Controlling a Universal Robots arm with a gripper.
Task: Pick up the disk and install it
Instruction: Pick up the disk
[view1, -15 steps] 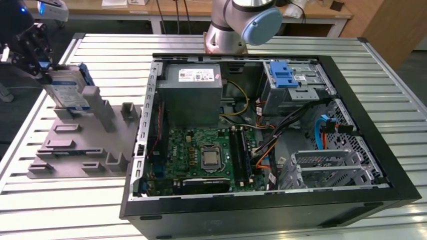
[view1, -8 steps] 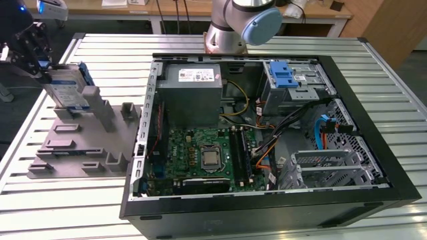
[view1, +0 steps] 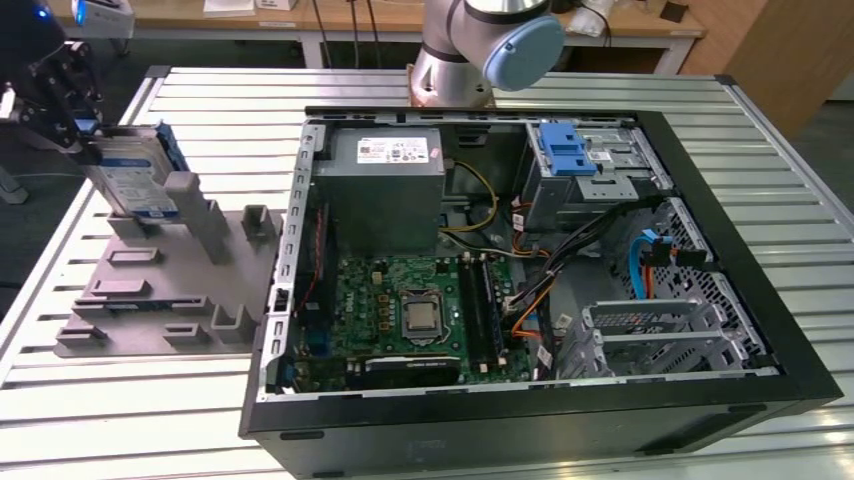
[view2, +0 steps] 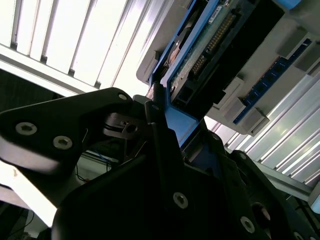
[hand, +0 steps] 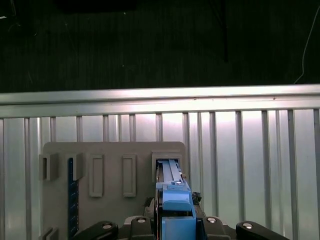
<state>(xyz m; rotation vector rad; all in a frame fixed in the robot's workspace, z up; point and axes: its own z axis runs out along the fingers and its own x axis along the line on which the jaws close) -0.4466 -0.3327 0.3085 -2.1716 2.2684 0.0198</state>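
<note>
The disk (view1: 134, 180), silver-grey with a blue-and-white label and blue rails, stands on edge and tilted over the back of the grey holder block (view1: 147, 290) at the exterior view's left. My gripper (view1: 88, 132) is shut on the disk's upper end. In the first wrist view the disk's blue rail (hand: 172, 197) runs out from between my fingers towards a slot of the holder (hand: 110, 155). In the second wrist view the disk's connector end (view2: 210, 45) shows past a black finger (view2: 160, 135). I cannot tell whether its lower end still sits in the slot.
An open black computer case (view1: 747, 300) lies to the exterior view's right of the holder, with a motherboard (view1: 414, 310), a grey power supply box (view1: 387, 190) and a drive bay with a blue latch (view1: 567, 150). All rests on a slatted metal table (view1: 134, 420).
</note>
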